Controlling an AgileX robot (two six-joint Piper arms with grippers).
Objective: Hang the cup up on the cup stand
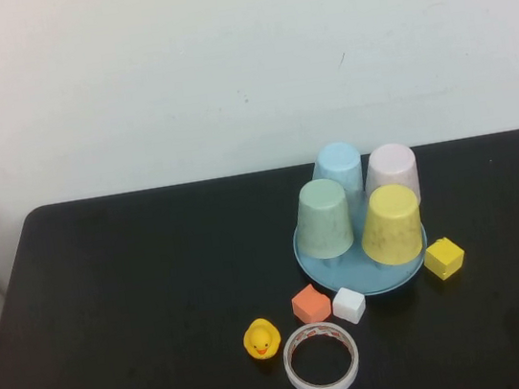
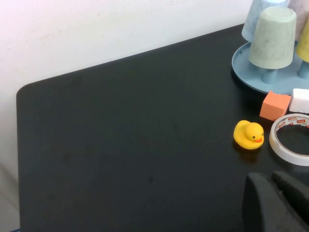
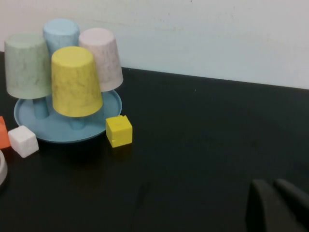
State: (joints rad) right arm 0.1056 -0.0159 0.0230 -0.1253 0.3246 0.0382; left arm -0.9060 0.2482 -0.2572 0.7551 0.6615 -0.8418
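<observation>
A black tabletop is seen against a plain white wall. At the centre right of the high view, the cup stand, a round light-blue tray, is set on the tabletop. Four cups are carried upside down on its pegs: the yellow cup at the front right, a pale green cup at the front left, a light blue cup and a pale pink cup behind them. A yellow block is placed just beside the tray's right edge. An orange block and a white block are found just below the tray's front edge. Lower still, a yellow rubber duck sits beside a white tape ring.

Only a bit of the left arm is shown in the high view, in the lower left corner. The left pincer is seen only as a dark shape in the lower right corner of the left wrist view, apart from every object; it is closed. The right pincer appears likewise in the lower right corner of the right wrist view, well apart from the cups, and it is closed too.
</observation>
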